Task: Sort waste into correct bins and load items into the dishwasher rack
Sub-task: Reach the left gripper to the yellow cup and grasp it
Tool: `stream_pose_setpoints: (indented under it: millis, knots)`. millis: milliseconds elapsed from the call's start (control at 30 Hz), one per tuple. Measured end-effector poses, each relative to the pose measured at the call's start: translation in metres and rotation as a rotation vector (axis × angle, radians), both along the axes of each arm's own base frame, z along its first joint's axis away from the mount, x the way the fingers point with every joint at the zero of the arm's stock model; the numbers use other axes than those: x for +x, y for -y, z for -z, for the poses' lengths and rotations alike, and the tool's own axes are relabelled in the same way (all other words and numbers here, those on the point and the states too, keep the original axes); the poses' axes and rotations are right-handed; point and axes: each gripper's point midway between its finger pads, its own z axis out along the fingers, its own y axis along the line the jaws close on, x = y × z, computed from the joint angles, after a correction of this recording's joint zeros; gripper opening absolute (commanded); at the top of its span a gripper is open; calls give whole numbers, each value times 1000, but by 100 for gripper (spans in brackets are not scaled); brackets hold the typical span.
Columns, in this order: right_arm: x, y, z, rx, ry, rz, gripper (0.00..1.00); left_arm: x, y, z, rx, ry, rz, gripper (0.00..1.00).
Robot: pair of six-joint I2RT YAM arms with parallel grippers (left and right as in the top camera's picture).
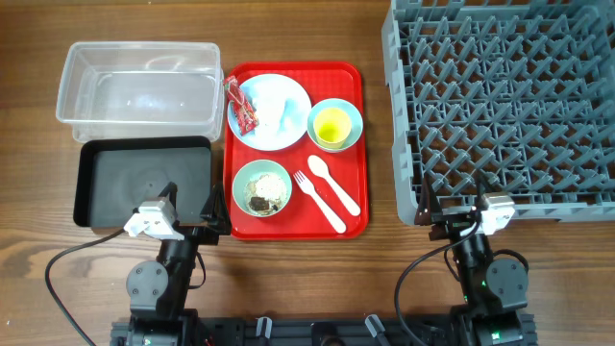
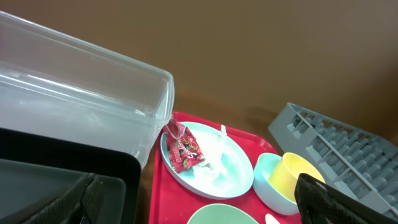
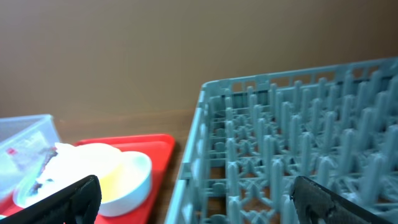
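Note:
On the red serving tray, a pale blue plate carries a red wrapper and white tissue. A yellow cup sits inside the pale blue bowl. The mint bowl holds crumbly scraps. A white fork and spoon lie beside it. The clear tub and black tray stand left of the tray, the grey rack to its right. My left gripper hangs open over the black tray's near right corner. My right gripper is open at the rack's near left corner.
The red serving tray lies between the bins and the rack, with a strip of bare wood on each side. Both arm bases and their cables sit along the table's near edge. The rack's wall stands close in front of my right gripper.

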Motion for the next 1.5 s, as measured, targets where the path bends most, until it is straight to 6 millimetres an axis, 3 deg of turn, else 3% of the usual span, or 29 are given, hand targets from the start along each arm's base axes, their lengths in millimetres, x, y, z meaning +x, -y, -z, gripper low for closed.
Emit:
stream_pose_setpoints:
  millis: [67,267,333,400,533,633,767,967,1067,1200,1333,1500]
  knots:
    - [-1,-4,-2,35,3,-24,100,0,2,-8,-7,31,14,100]
    - [-9,-32,-12,93,1,-195,100,-9,15,-65,-73,256,94,100]
    - [-16,-40,-29,102,0,-249,100,-12,17,-76,-93,277,111,100]
    - [-25,-45,-62,108,3,-286,99,-14,18,-88,-105,269,119,100]
    - [-34,-48,-103,106,-101,-308,100,-11,19,-108,-116,155,122,100]
    - [-29,-51,-125,106,-244,-309,100,-4,21,-131,-116,18,123,100]
    - [-15,-54,-137,106,-461,-302,100,17,27,-151,-107,-192,138,100]
    - [20,-67,-146,127,-627,-331,100,55,45,-149,-101,-534,221,100]
    - [28,-81,-141,153,-677,-406,100,74,54,-149,-123,-608,262,100]
    - [27,-87,-123,179,-770,-428,100,87,68,-144,-169,-635,331,99]
    - [20,-78,-105,197,-870,-355,100,97,79,-135,-174,-667,365,99]
    - [17,-66,-95,187,-912,-274,100,109,117,-125,-76,-729,408,99]
